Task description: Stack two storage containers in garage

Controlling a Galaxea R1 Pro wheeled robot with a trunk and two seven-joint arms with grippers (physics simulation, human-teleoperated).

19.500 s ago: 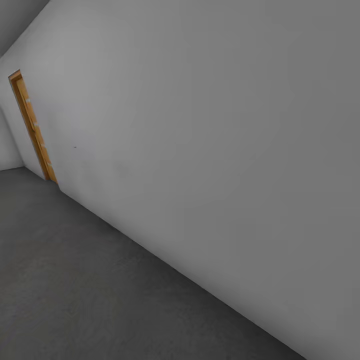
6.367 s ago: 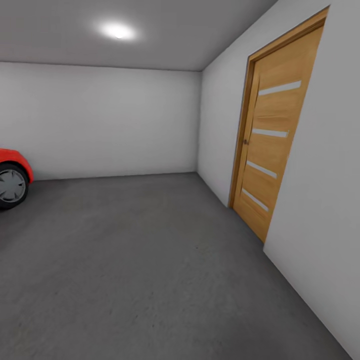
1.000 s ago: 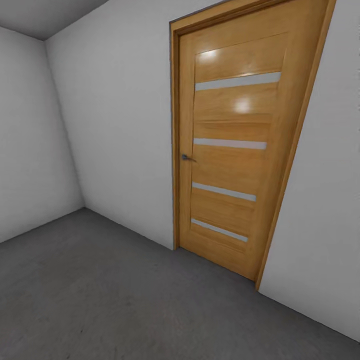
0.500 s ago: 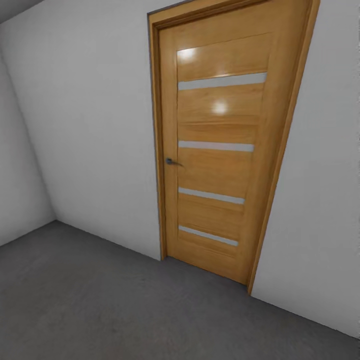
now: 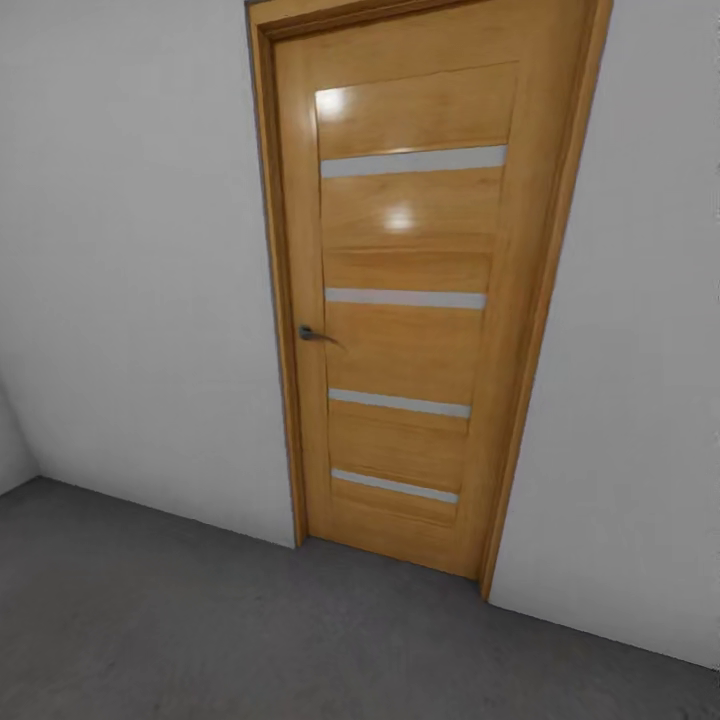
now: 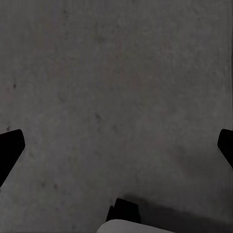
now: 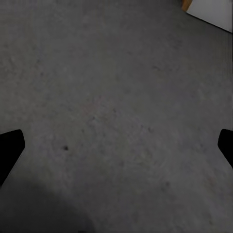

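The robot stands in the garage, facing the orange-brown wooden door [image 5: 410,290], which is shut in its frame. The door has four pale horizontal strips and a small metal lever handle [image 5: 312,334] on its left edge. Pale grey walls [image 5: 130,260] stand on both sides of the door, and the dark grey concrete floor [image 5: 230,630] runs up to the threshold.

The left gripper [image 6: 116,145] points down at the mottled floor; its two dark fingertips [image 6: 9,150] sit at the opposite edges of the left wrist view, wide apart, with nothing between them. The right gripper [image 7: 116,145] is in the same condition — its fingers [image 7: 10,145] are spread wide over bare concrete and hold nothing. In the right wrist view, a bit of pale wall [image 7: 213,12] and the orange door frame [image 7: 186,4] appear in one corner, so this arm hangs near the wall beside the door.

The two storage containers are not in these pictures. Since both grippers are empty, I judge that the containers are in the living room, on the other side of this door, and that the robot is on its way to fetch them. The arms are probably lowered and tucked for driving — this keeps them away from the door frame.
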